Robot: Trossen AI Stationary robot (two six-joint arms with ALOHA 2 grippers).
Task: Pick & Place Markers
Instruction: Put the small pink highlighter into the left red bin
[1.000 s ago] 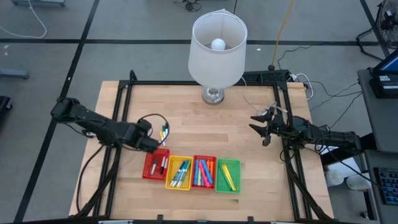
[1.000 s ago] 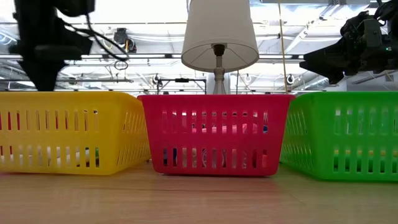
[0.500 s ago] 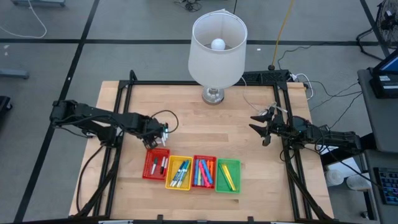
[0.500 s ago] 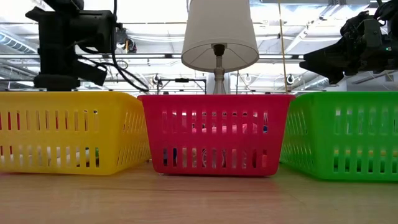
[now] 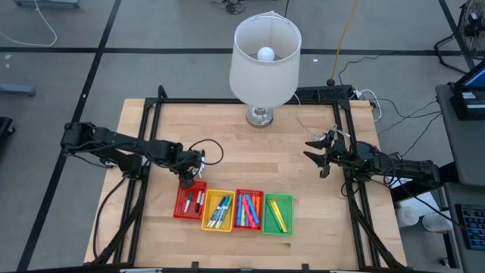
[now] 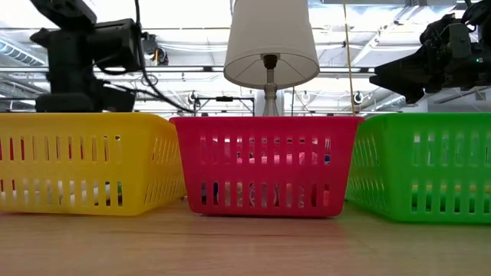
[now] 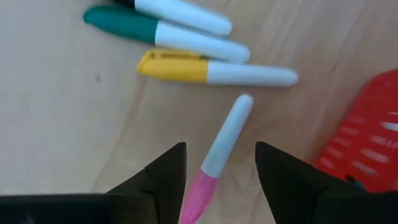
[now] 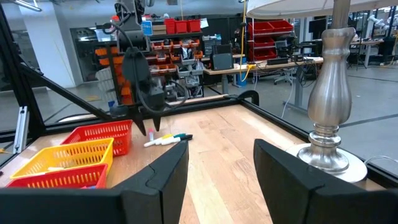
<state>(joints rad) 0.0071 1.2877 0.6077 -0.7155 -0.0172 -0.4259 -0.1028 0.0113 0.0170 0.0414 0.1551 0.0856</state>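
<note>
Three loose markers, among them a green-capped one [image 7: 155, 31] and a yellow-capped one [image 7: 205, 68], lie side by side on the wood left of centre [image 5: 200, 161]. Beside them lies a white marker with a pink cap [image 7: 221, 143]. My left gripper [image 7: 221, 155] hangs open over it, fingers pointing down, one on either side of the marker; I cannot tell whether they touch it. In the high view the left gripper [image 5: 188, 176] is just beyond the left red tray [image 5: 190, 201]. My right gripper [image 5: 318, 157] waits open above the table's right side.
Four mesh trays stand in a row near the front edge: the left red tray, yellow [image 5: 218, 210], red [image 5: 248, 209] and green [image 5: 277, 214], each with markers inside. A white-shaded lamp [image 5: 264, 61] stands at the far middle. A black cable loops [image 5: 208, 148] by the left gripper.
My left gripper has swung from over the left red tray's far corner a short way toward the loose markers, its wrist turning as the arm straightened across the table. The markers on the wood have stayed where they were.
</note>
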